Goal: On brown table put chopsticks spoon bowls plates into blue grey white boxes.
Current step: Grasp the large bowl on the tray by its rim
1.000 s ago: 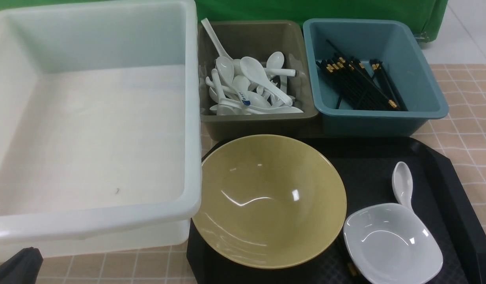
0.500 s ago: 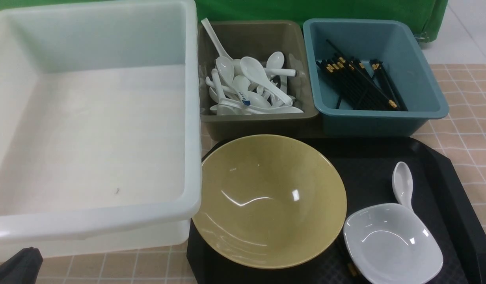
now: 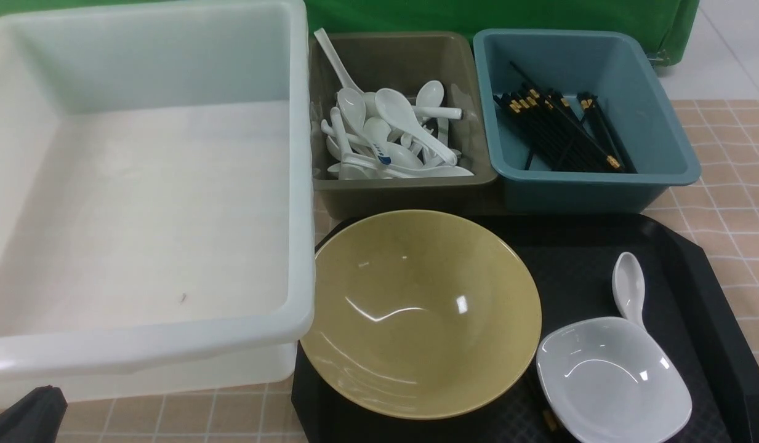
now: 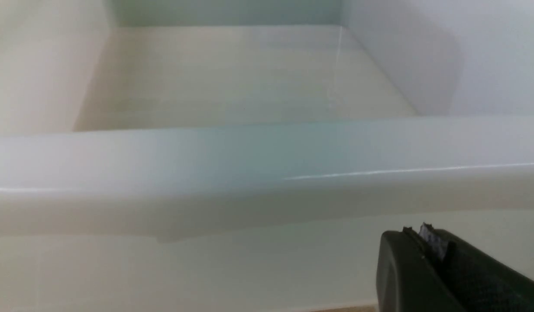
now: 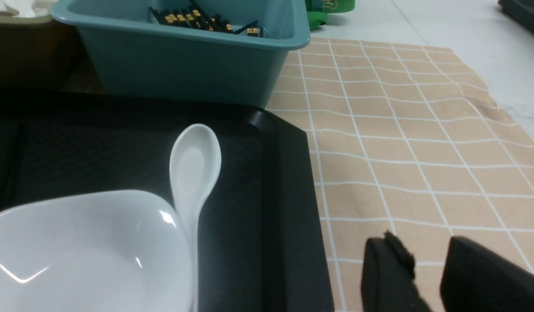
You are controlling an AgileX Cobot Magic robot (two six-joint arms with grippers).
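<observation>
On the brown table [image 3: 733,203] stand the white box [image 3: 145,203], the grey box [image 3: 404,191] holding several spoons, and the blue box [image 3: 591,184] holding chopsticks [image 3: 561,132]. A yellow bowl [image 3: 419,314], a small white bowl [image 3: 613,378] and a white spoon [image 3: 628,286] sit on a black tray. No plates are in view. My left gripper [image 4: 425,234] is shut and empty, low in front of the white box's near wall [image 4: 249,164]. My right gripper [image 5: 422,242] is open and empty over the table, to the right of the spoon [image 5: 193,169].
The black tray [image 3: 693,271] lies in front of the grey and blue boxes, its raised rim [image 5: 288,182] between my right gripper and the spoon. A dark chopstick end with a gold band pokes out between the two bowls [image 3: 545,419]. A green cloth hangs behind the boxes.
</observation>
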